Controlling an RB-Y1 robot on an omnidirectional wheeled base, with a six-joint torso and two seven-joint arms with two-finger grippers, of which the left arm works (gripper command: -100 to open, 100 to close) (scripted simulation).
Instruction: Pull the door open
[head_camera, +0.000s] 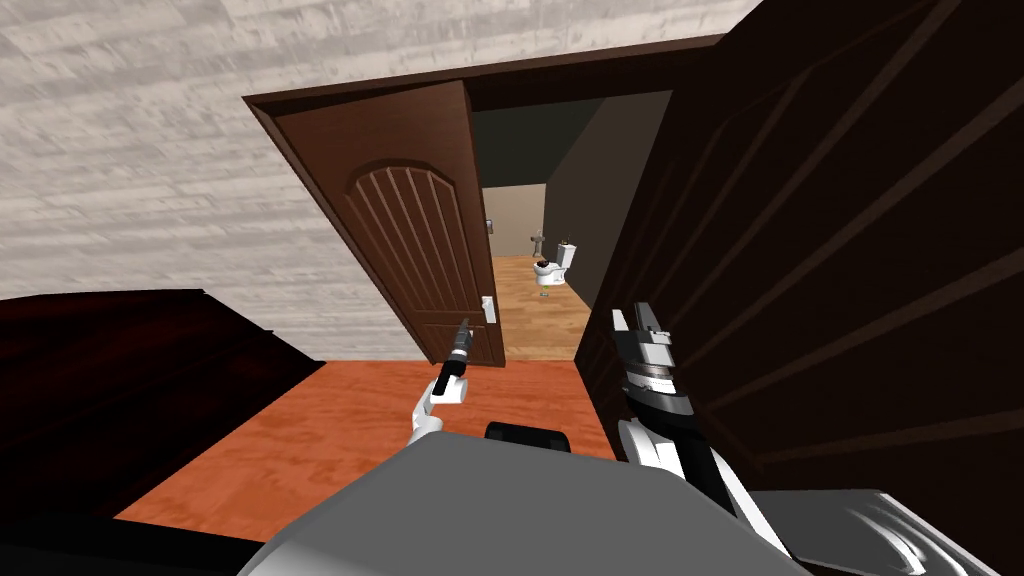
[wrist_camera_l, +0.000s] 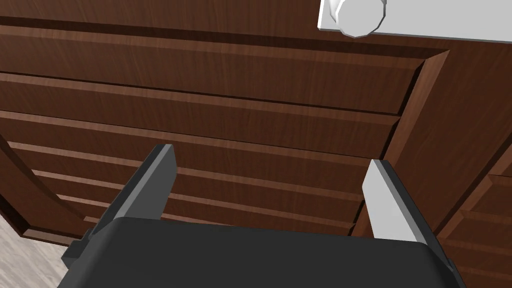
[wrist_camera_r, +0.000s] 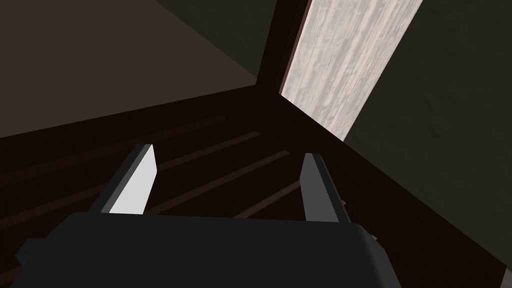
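Note:
A brown panelled door (head_camera: 410, 220) stands ajar in its dark frame, with a white handle plate (head_camera: 488, 308) near its free edge. In the left wrist view a white knob (wrist_camera_l: 360, 17) sits on a white plate on the door's panels (wrist_camera_l: 225, 115), beyond and off to one side of my fingertips. My left gripper (head_camera: 462, 335) (wrist_camera_l: 270, 175) is open, close to the door face just below the handle, holding nothing. My right gripper (head_camera: 635, 325) (wrist_camera_r: 227, 177) is open and empty beside a large dark panelled surface (head_camera: 830, 270) (wrist_camera_r: 210, 165).
Through the gap beside the door I see a room with a wooden floor and a white toilet (head_camera: 553, 270). Orange wooden floor (head_camera: 370, 420) lies in front of me. A low dark piece of furniture (head_camera: 110, 380) stands on my left. The dark panelled surface crowds my right side.

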